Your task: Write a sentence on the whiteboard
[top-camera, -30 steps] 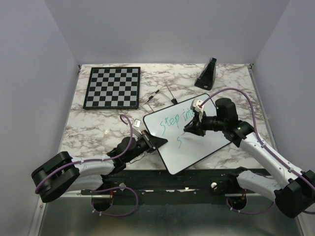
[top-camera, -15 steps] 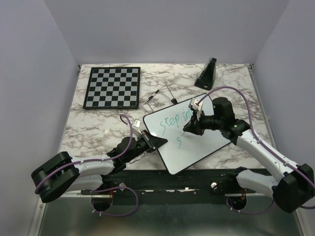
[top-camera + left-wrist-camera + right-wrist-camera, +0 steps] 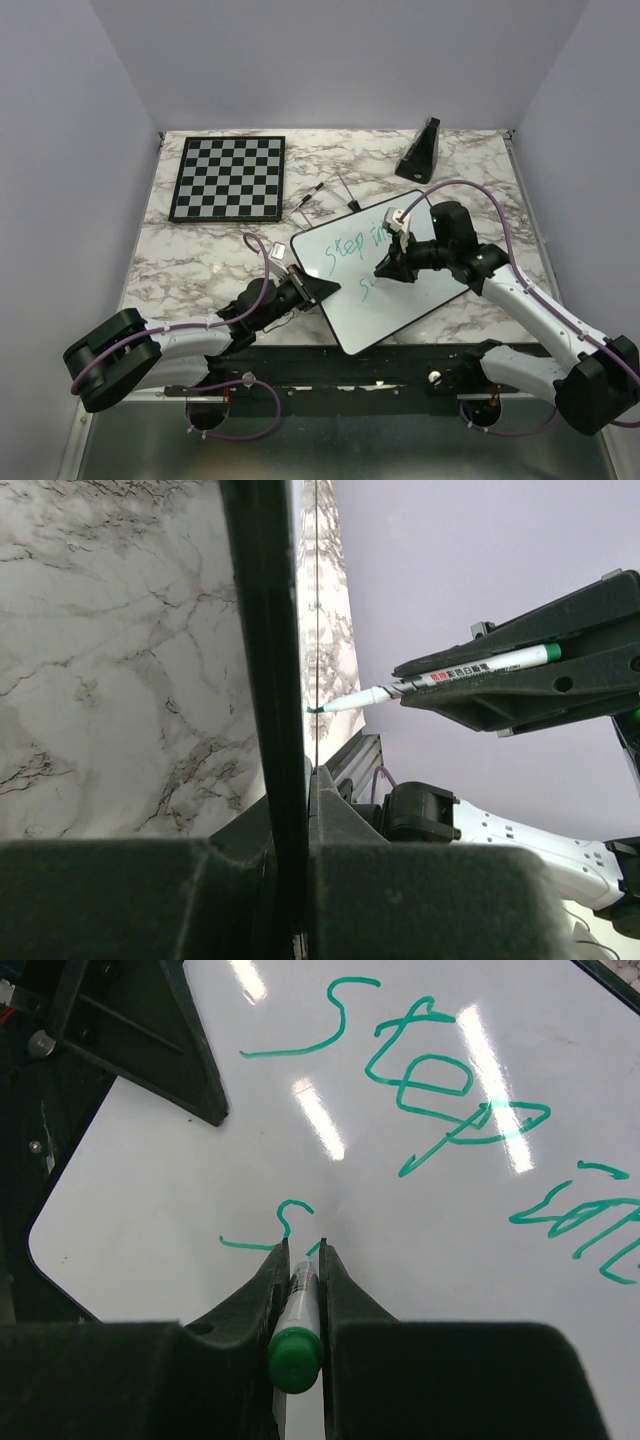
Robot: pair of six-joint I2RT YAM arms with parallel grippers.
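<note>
Pinned the whiteboard (image 3: 400,300), held skewed above the marble table (image 3: 190,265), by its left edge with the left gripper (image 3: 322,288) clamped tight to stop sliding, and squeezed the green marker (image 3: 296,1340) in the right gripper (image 3: 385,268), tip down on line two of the sentence (image 3: 440,1100), lol.

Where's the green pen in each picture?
Top view: hidden inside the right gripper, centre right.
Left wrist: the pen, right side, tip pointing left.
Right wrist: bottom middle, between the gripper's fingers.
Shared landmark: the whiteboard.
</note>
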